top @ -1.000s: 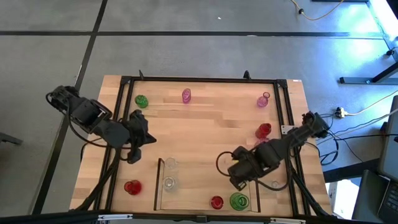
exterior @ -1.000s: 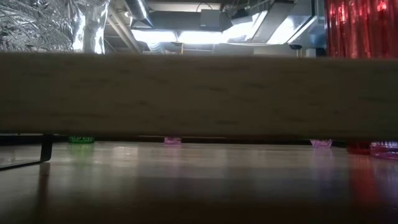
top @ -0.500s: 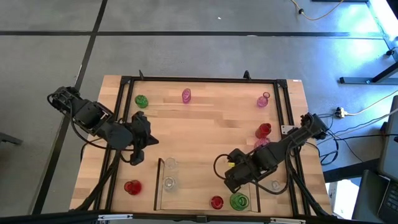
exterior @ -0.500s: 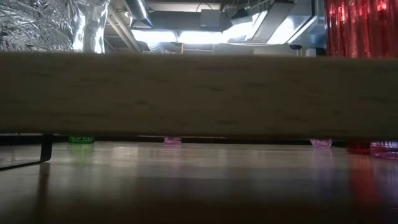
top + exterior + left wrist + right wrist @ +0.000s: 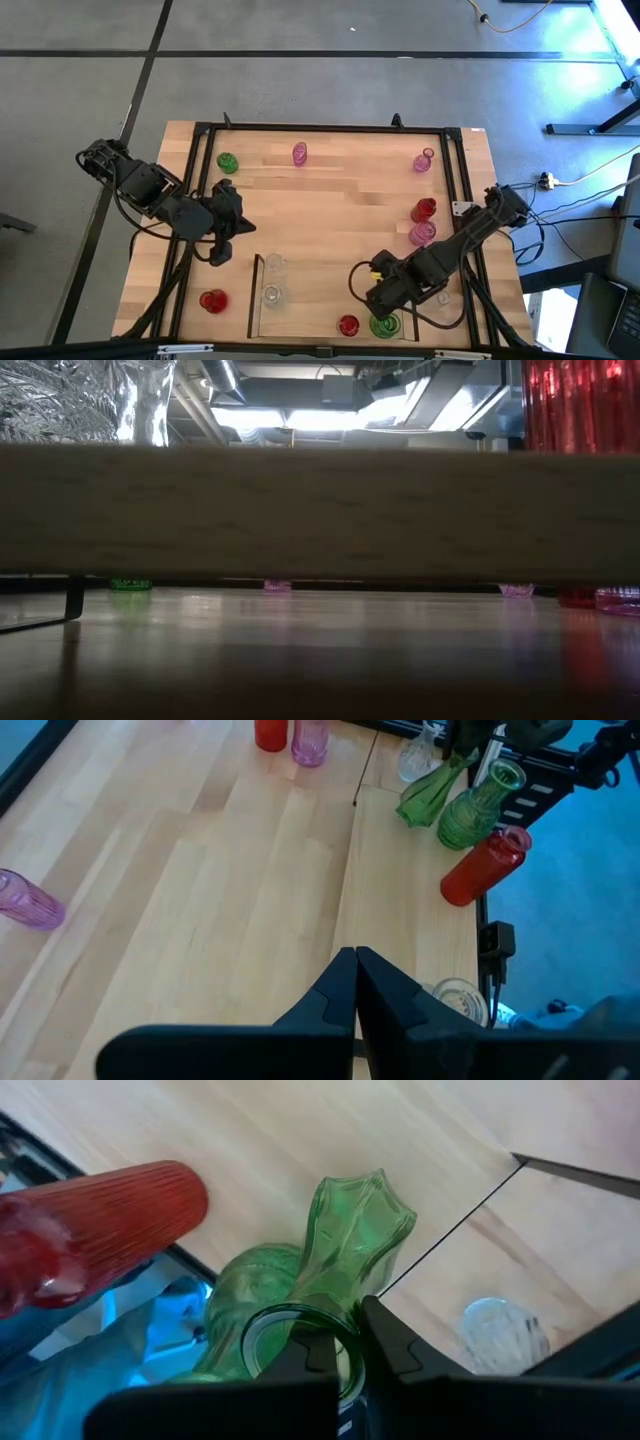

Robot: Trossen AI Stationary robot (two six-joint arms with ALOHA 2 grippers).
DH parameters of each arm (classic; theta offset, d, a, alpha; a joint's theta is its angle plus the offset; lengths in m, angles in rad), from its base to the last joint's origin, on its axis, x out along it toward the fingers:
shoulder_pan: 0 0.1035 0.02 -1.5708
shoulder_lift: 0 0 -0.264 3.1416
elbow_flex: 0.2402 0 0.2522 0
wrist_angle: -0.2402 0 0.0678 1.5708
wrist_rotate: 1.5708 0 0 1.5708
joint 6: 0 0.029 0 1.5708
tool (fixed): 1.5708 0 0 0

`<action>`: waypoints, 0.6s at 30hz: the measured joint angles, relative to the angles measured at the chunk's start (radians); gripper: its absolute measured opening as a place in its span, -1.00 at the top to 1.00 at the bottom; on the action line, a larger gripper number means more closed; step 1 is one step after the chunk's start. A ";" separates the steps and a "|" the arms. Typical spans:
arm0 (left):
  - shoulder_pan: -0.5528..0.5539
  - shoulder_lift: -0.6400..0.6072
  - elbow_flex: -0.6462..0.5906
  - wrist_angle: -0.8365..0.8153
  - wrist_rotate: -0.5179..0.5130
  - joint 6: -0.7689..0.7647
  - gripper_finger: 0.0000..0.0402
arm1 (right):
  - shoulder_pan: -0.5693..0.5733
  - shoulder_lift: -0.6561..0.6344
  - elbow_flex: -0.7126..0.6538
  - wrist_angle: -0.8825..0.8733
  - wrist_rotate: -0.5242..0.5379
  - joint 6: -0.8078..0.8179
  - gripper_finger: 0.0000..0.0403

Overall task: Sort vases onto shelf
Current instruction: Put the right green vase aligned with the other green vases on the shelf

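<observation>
The right tool [image 5: 335, 1342] gripped a green vase [image 5: 350, 1240] by its rim, a red vase [image 5: 95, 1220] just beside; the left tool [image 5: 355, 965] was closed, empty.

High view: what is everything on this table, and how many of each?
green vases: three; one far left, two at the near edge in the shelf.
pink vases: three; two far, one right.
red vases: three; right, near left, in the shelf.
clear vases: three; two in the shelf's left column, one beside the right arm.
shelf: one, dark-edged, near edge.
table: one, light wood.
left hand: shut, empty, left side.
right hand: shut on a green vase's rim.
</observation>
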 joint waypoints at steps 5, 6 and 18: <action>0.000 0.000 0.000 0.000 0.000 0.000 1.00 | 0.000 0.000 -0.030 0.057 -0.006 -0.005 1.00; 0.000 0.000 0.000 0.000 0.000 0.000 1.00 | 0.000 0.000 -0.032 0.055 -0.007 -0.007 1.00; 0.000 0.000 0.000 0.000 -0.004 0.000 1.00 | 0.000 0.000 -0.032 0.064 -0.039 -0.031 1.00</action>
